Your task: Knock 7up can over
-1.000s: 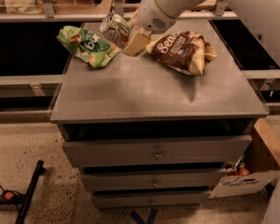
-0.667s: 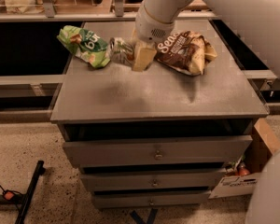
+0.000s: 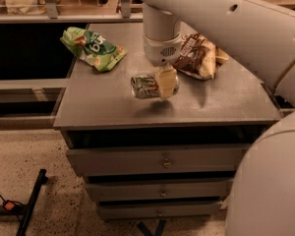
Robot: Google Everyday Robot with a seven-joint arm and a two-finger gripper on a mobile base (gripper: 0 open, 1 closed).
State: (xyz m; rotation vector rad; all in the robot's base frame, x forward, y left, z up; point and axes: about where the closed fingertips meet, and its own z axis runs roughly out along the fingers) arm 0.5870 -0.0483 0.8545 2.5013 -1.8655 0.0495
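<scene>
The 7up can (image 3: 143,86), silver-white with green markings, lies on its side over the middle of the grey cabinet top (image 3: 103,113), its top end pointing left. My gripper (image 3: 165,83) comes straight down from the white wrist (image 3: 161,38) and is opening around the can's right half. One tan finger (image 3: 166,80) crosses the can's front; the other is hidden behind it. A shadow lies on the surface just under the can, so it seems to hang slightly above the top.
A green snack bag (image 3: 92,48) lies at the back left of the top. A brown and yellow snack bag (image 3: 200,56) lies at the back right, close behind the gripper. Drawers (image 3: 162,162) sit below the front edge. My white arm (image 3: 246,28) fills the right side.
The gripper has carried the can from the back of the top, beside the green bag, forward and right to the middle. The can has turned from tilted to lying sideways.
</scene>
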